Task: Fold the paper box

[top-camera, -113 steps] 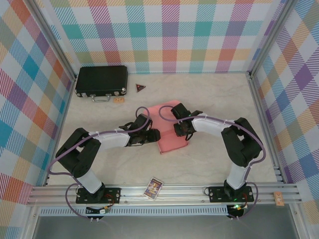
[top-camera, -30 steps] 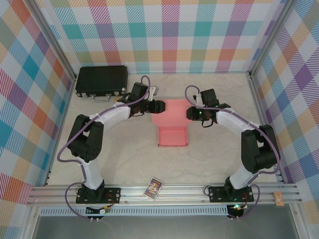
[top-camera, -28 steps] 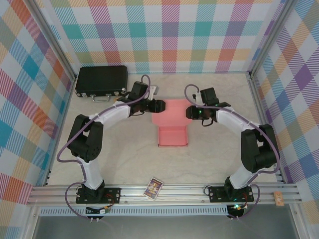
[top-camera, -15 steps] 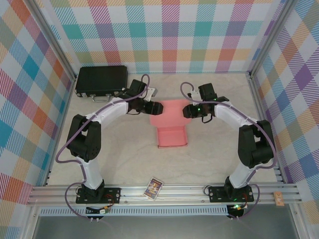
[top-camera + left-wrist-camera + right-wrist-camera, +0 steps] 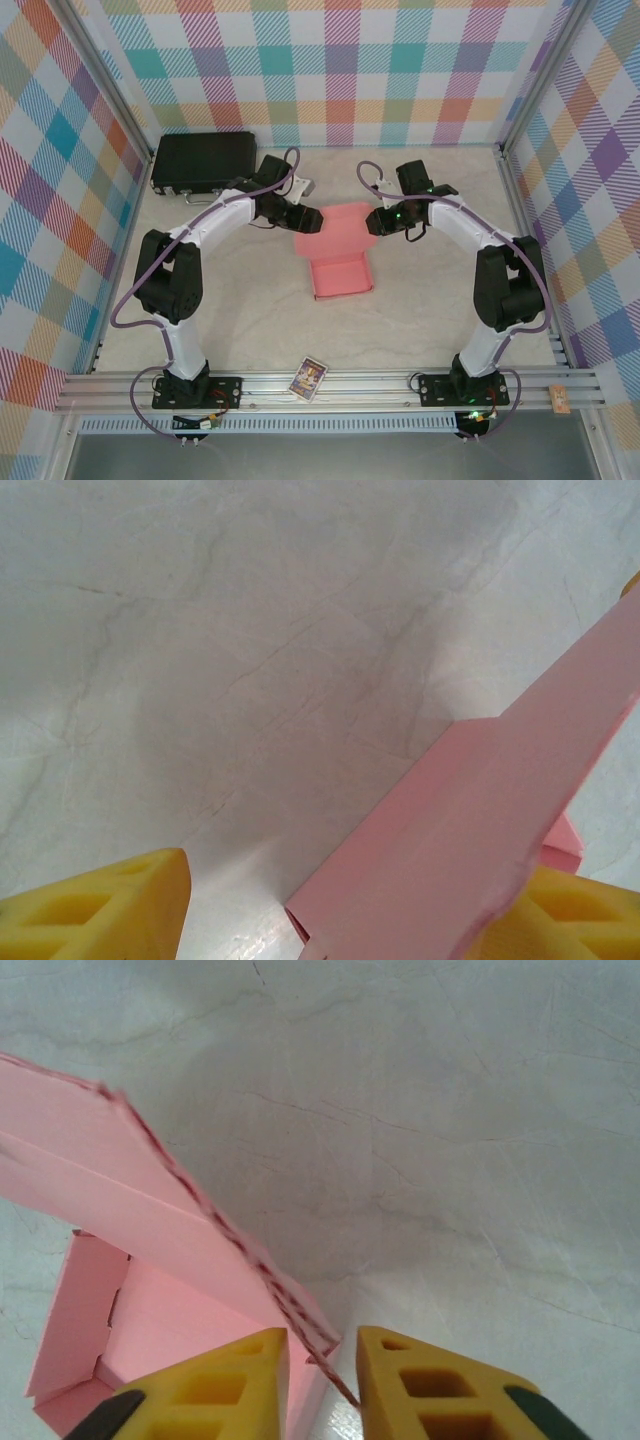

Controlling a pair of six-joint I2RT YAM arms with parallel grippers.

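Top external view: right gripper [image 5: 371, 222] pinches the raised lid of the pink thin-card paper box [image 5: 341, 276], left gripper [image 5: 312, 217] spread wide against it, likely steadying the fold.

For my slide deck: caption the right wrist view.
The right gripper pinches the raised flap edge of the pink paper box.

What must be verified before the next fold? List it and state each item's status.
1. Flap edge of the paper box sits between the right gripper fingers: ok.
2. Right pinch is firm: cannot tell, a narrow gap shows.
3. Left gripper closed on the flap: not ok, jaws wide, card against one finger.
4. Flap raised off the table: ok.
5. Black case is apart from the box: ok.
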